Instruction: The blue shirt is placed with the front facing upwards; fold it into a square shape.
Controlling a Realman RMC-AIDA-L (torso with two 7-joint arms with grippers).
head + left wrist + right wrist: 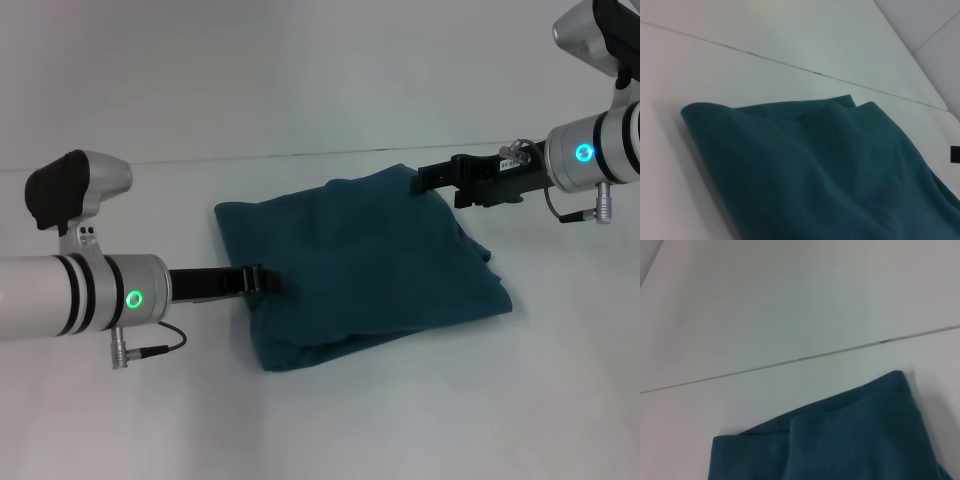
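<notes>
Left gripper [262,280] and right gripper [425,178] over the blue shirt [360,265]; left grip indiscernible, no grip on the right. Shirt already folded, roughly square.

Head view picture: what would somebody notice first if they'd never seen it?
First, the blue shirt, folded into a rough square in the middle of the white table. Then the two arms: the left gripper at the shirt's near left edge, the right gripper at its far right corner.
</notes>
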